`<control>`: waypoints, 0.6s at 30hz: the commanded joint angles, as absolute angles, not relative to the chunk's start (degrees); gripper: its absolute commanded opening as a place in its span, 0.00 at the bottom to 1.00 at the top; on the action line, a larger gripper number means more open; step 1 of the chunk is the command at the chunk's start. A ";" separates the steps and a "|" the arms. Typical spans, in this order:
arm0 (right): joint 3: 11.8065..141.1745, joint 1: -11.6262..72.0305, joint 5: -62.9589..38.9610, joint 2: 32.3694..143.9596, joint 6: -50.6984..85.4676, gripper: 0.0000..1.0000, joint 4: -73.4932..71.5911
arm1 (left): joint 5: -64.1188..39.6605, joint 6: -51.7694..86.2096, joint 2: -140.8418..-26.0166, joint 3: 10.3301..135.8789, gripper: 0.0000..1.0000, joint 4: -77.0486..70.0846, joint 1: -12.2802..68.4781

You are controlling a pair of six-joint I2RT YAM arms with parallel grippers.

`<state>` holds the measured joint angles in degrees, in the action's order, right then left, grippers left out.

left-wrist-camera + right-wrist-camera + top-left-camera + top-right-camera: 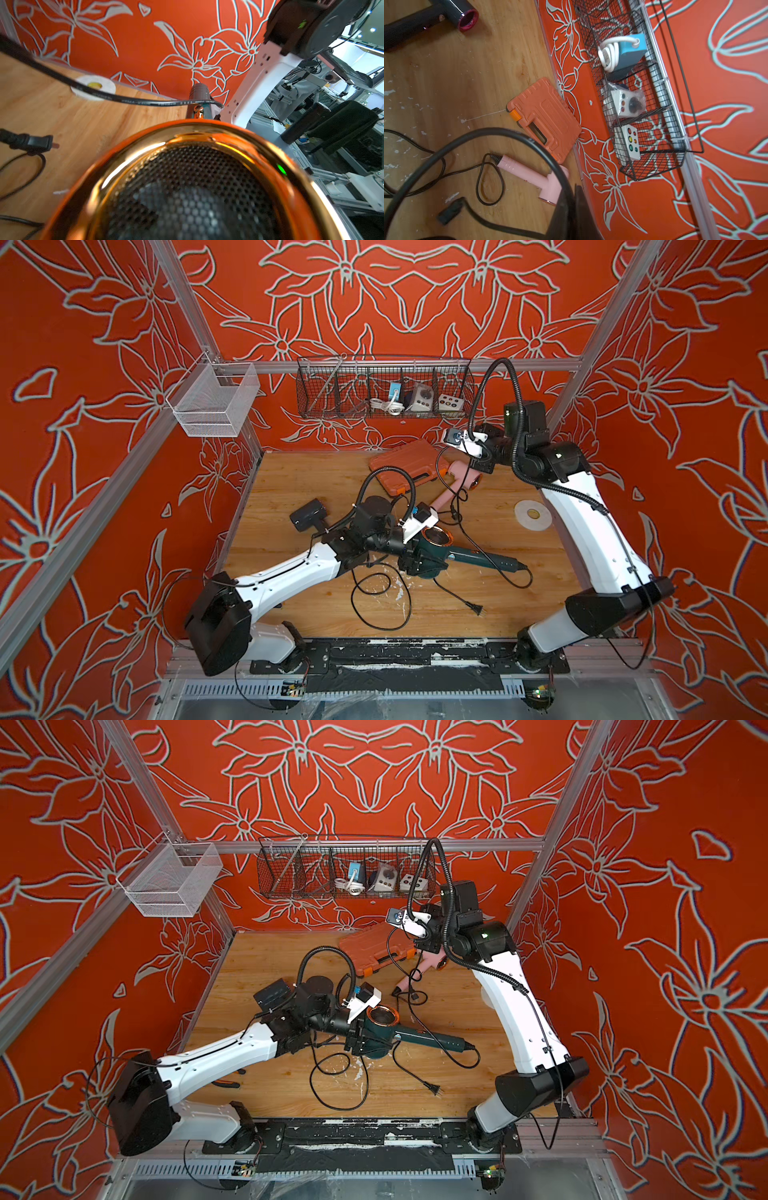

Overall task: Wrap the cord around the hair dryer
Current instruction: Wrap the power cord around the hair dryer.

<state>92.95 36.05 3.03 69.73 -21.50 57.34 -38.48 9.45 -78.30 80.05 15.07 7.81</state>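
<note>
Copper-rimmed mesh of the hair dryer [187,187] fills the left wrist view, so we judge its head sits inside the left gripper [420,563], whose jaws stand partly apart, clamped around the broad teal barrel. In both top views the dryer is held above the tabletop [291,481] near its middle, somewhat toward the front edge. Its handle [490,563] runs rightward from the head, roughly parallel to that edge. From the handle's tip the cord [145,102] climbs toward the far edge, up to the right gripper [480,466], which is closed and, as far as we can tell, pinching the cord (its tips are mostly hidden). We see no turn on the handle yet. Our right arm is nearer the tip, so winding means carrying the cord across that axis. The plug [478,608] lies toward the front edge.
</note>
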 commanded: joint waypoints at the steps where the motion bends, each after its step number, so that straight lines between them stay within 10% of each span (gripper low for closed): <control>1: 97.23 39.32 3.97 69.36 -28.89 0.00 64.27 | -40.85 9.62 -79.18 76.69 0.00 6.91 7.86; 18: 113.93 49.79 12.37 77.77 -47.85 0.00 71.52 | -46.80 6.91 -85.61 61.88 0.00 -6.15 16.92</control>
